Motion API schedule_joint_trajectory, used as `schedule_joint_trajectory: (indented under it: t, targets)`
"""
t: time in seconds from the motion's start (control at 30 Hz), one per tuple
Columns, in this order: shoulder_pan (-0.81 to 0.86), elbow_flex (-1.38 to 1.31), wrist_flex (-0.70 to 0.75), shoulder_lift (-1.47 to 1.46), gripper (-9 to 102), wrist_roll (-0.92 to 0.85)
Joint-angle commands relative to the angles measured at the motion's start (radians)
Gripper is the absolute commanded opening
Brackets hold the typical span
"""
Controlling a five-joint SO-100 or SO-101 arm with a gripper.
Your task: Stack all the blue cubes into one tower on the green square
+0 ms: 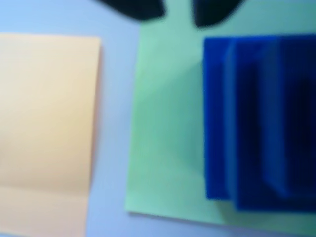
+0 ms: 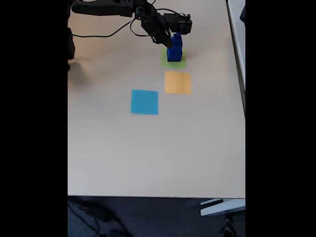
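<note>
Tower [image 2: 174,48] on green square [image 2: 173,59], tool [image 1: 177,15] parted above — light blue square [image 2: 144,101] in fixed view.

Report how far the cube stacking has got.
Done: a stepped tower of blue cubes stands on the green square, and the table shows no loose cubes; the orange square and light blue square are bare. In hand: the gripper is at the tower's top; it grips nothing. Left: probably just backing away.
</note>
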Motion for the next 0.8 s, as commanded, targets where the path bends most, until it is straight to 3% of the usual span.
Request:
schedule_joint_trajectory:
  t: [0.0, 0.77]
  targets:
    - [0.017, -0.009, -0.018, 0.097, 0, -0.015]
    - [0.028, -0.097, -0.009, 0.057, 0, -0.041]
